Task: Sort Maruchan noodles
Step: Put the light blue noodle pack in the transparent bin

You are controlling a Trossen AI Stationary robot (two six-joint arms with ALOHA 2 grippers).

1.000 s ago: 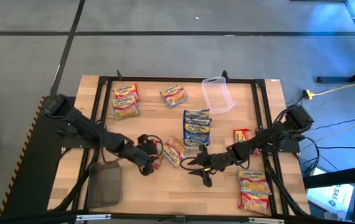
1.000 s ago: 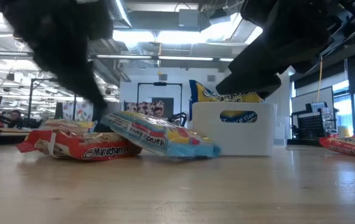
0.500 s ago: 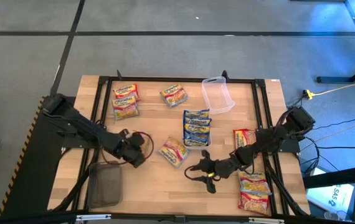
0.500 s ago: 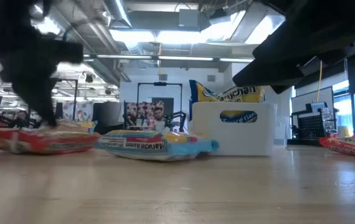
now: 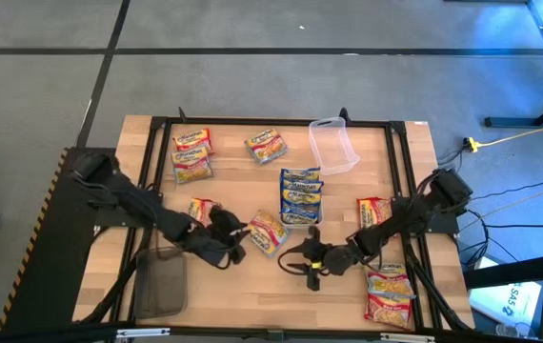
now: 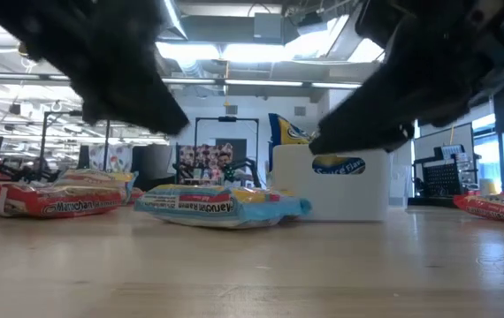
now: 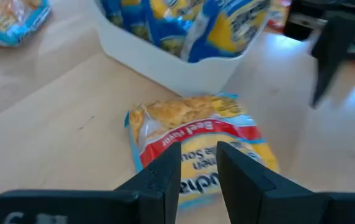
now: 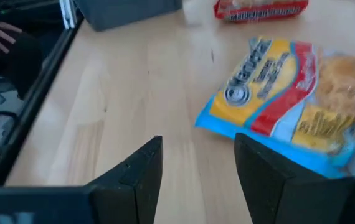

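Note:
A yellow noodle packet with a blue border and red band lies flat on the table between my two grippers. My left gripper is open just left of it, and the left wrist view shows the fingers over the packet's near end; whether they touch it I cannot tell. My right gripper is part open a little to the packet's right, pointing at it. A red-bordered packet lies flat farther left. In the low view both packets rest on the wood.
A white tray of blue packets stands behind the middle packet. A clear tub is at the far edge. More packets lie at far left, far middle, right and near right. A dark mesh basket sits near left.
My left gripper dragged the red-bordered packet toward the table's left, out from under the blue-bordered one, let it go there, then came back toward the blue-bordered packet. That packet, which had leaned tilted on the red one, now lies flat. My right gripper stayed close by.

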